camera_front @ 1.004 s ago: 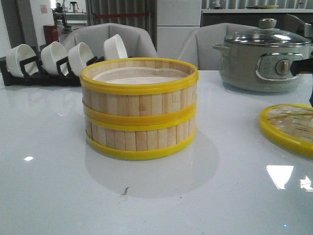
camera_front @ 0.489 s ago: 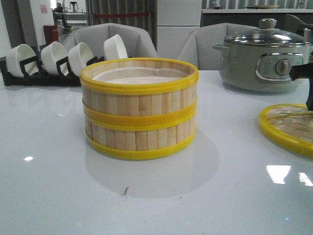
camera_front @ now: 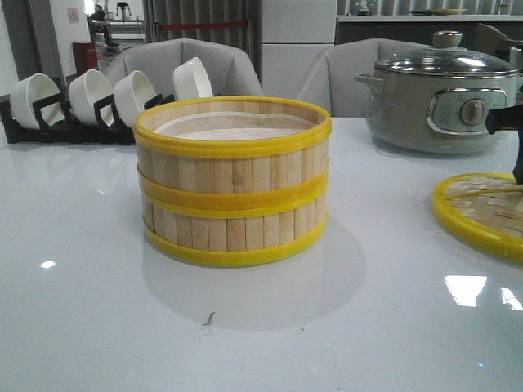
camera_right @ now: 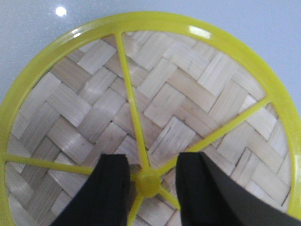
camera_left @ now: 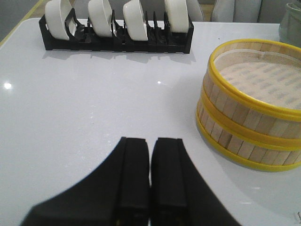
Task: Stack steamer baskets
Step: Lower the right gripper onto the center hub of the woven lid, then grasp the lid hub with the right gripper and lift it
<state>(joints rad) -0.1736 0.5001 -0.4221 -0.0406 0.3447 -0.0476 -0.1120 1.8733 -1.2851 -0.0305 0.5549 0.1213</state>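
1. The steamer baskets (camera_front: pixel 232 180) sit stacked, one on the other, mid-tabletop (camera_front: pixel 98 310); stacking looks complete.
2. Left gripper (camera_left: pixel 150 181): fingers clenched, empty, near the stack.
3. Right gripper (camera_right: pixel 151 181): fingers released, straddling the lid (camera_right: pixel 188 99) hub; contact unclear.
4. Likely next: grasp the hub.

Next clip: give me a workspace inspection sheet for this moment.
Surface: glossy white table, small dark fleck near the front.
Job's things: upper steamer basket stacked on lower steamer basket.
Clutter: woven lid lying flat; electric pot; rack of white bowls.
Grippers: left gripper shut, empty; right gripper open, straddling the lid's hub.
Cables: nothing seen.
Surroundings: grey chairs behind.
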